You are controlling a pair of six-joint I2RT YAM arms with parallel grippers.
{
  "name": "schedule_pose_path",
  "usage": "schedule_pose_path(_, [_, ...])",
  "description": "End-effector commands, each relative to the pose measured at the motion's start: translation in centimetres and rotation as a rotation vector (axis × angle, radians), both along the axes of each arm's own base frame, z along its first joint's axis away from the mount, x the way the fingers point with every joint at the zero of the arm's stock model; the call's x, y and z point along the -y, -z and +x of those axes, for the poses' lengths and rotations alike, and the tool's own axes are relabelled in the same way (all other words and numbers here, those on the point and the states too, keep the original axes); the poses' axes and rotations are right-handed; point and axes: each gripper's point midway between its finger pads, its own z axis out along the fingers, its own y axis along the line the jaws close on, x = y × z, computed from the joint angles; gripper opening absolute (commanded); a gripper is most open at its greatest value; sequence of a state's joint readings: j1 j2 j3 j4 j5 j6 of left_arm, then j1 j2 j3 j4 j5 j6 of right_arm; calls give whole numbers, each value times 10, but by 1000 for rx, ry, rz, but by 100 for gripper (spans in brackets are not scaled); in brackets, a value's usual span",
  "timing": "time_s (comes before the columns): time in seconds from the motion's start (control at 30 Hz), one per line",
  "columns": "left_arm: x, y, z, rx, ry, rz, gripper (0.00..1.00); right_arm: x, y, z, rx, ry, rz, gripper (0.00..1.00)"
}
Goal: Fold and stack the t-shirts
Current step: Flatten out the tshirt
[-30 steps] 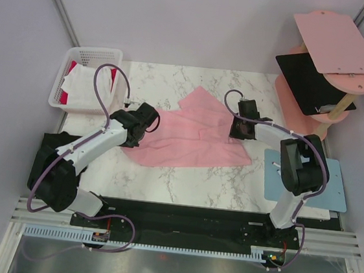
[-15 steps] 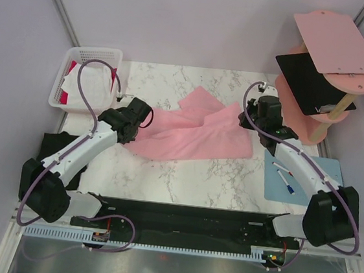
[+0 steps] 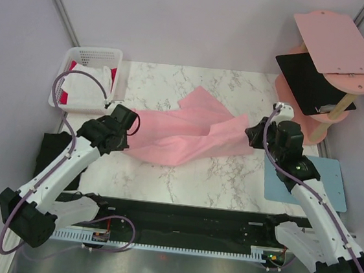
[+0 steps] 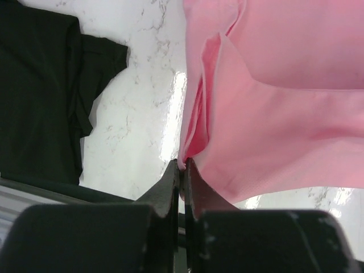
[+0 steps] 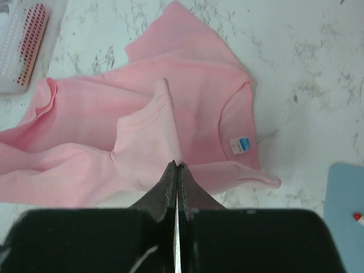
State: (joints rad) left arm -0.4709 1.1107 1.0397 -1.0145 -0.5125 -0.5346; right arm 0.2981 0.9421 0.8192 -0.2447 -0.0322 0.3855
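Early days, I'd say. White and red cloth shirts (image 3: pixel 86 84) sit in the white plastic basket (image 3: pixel 96 50), and a black cloth t-shirt (image 4: pixel 40 85) lies unfolded at the table (image 3: pixel 184 176) edge. The left pincer (image 4: pixel 182 170) is clamped on the light pink cloth t-shirt (image 3: pixel 189 134), rumpled mid-table, and the right pincer (image 5: pixel 175 169) pinches its other side. Nothing folded or stacked.

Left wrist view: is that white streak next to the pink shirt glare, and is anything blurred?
Left wrist: yes, glare on the marble table beside the pink t-shirt; the left gripper is dark and soft-edged. Right wrist: cloth sharp, no strong glare. Top external: even light, faint shadows.
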Motion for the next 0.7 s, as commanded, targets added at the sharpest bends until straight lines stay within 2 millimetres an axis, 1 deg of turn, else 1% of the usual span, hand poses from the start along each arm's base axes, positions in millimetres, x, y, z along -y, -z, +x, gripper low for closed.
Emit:
schedule_pose_path(0.0, [8,-7,-23,-24,-10,-107,22,-9,40,-58,-181,-96,57,0])
schedule_pose_path(0.03, [8,-9,-24,-26,-9,-111,34,-8,47,-71,-196,-106,69,6])
schedule_pose_path(0.07, [8,-12,-25,-22,-7,-111,55,-10,51,-81,-219,-124,85,15])
schedule_pose_path(0.1, [6,-13,-25,-21,-10,-102,88,-7,58,-90,-245,-123,82,28])
schedule_pose_path(0.13, [5,-14,-23,-18,-14,-97,99,-5,56,-97,-226,-126,86,50])
schedule_pose_path(0.17, [4,-17,-21,-10,-17,-89,100,-4,54,-100,-215,-124,83,64])
schedule_pose_path(0.2, [2,-20,-18,1,-24,-74,100,-3,46,-100,-173,-123,91,75])
schedule_pose_path(0.23, [2,-20,-14,-4,-29,-62,100,-1,42,-96,-145,-111,88,86])
schedule_pose_path(0.27, [3,-26,-8,14,-30,-62,100,1,36,-90,-122,-89,91,91])
schedule_pose_path(0.3, [7,-30,0,37,-23,-65,100,6,33,-75,-105,-36,75,94])
schedule_pose_path(0.33, [10,-27,8,27,-20,-53,100,7,23,-64,-79,-17,76,94])
schedule_pose_path(0.37, [12,-32,17,46,-12,-51,100,6,21,-53,-69,-4,72,94])
schedule_pose_path(0.4, [15,-32,25,50,-7,-48,100,1,28,-29,-89,10,67,93])
schedule_pose_path(0.43, [18,-33,38,73,-7,-54,100,-4,21,-13,-76,15,71,92])
schedule_pose_path(0.47, [21,-26,50,49,-1,-32,100,-10,22,2,-80,8,73,91])
schedule_pose_path(0.5, [23,-22,58,38,2,-33,100,-18,48,27,-152,3,48,91])
schedule_pose_path(0.53, [20,-21,69,42,-14,-37,100,-29,32,49,-126,-20,62,90])
schedule_pose_path(0.57, [21,-11,81,9,-10,-21,99,-37,35,65,-138,-41,60,89])
schedule_pose_path(0.6, [20,-7,89,0,-15,-34,99,-46,66,84,-217,-56,37,89])
schedule_pose_path(0.63, [21,-1,99,-6,-8,-34,98,-55,44,109,-173,-74,39,89])
schedule_pose_path(0.67, [22,8,109,-30,-15,-23,98,-61,46,121,-182,-88,35,88])
